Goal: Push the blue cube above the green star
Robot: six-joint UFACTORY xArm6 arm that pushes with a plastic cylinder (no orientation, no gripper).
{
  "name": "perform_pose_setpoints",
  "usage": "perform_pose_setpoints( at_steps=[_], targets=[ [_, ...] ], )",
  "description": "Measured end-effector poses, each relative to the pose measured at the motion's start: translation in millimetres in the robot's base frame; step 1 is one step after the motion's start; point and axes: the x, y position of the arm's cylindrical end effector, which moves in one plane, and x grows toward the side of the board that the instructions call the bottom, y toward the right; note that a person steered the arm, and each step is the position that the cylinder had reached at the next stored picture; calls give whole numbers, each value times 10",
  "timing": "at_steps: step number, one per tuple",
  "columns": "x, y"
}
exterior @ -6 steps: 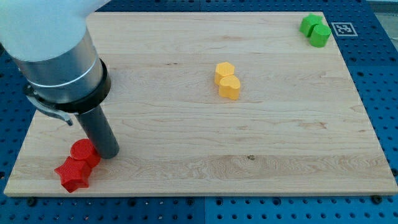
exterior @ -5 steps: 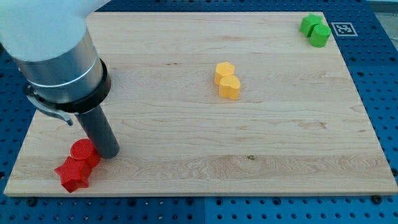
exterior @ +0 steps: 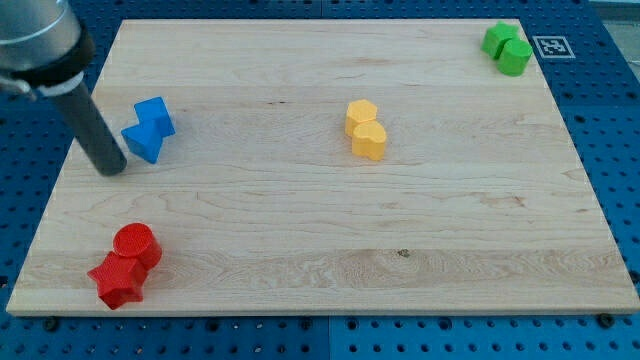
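Two blue blocks touch each other near the view's left: an upper one (exterior: 155,116) that looks like a cube, and a lower one (exterior: 141,142) whose shape I cannot make out. Two green blocks sit in the board's top right corner, one (exterior: 498,38) above the other (exterior: 516,56); I cannot tell which is the star. My tip (exterior: 112,168) rests on the board just left of and slightly below the lower blue block, close to it. The dark rod rises from it toward the view's top left.
Two yellow blocks (exterior: 361,115) (exterior: 370,141) touch near the board's middle. A red cylinder (exterior: 135,245) and a red star (exterior: 118,282) sit at the bottom left. A marker tag (exterior: 549,46) lies beside the green blocks.
The arm has slid level toward the view's top left, away from the red blocks. The two blue blocks, hidden behind the arm before, now show. The other blocks have not moved.
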Motion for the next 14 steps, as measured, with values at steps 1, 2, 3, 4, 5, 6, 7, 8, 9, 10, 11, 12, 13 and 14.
perform_pose_setpoints(
  at_steps=[1,2,3,4,5,6,7,8,9,10,11,12,13,14],
  targets=[
    [-408,134],
    [-729,436],
    [-741,457],
    [-741,215],
    [-1048,282],
    [-1479,1069],
    [-1649,1388],
    [-1625,774],
    [-1293,270],
    [-889,420],
    [-815,1160],
    [-861,1864],
    [-866,1855],
    [-875,1822]
  ],
)
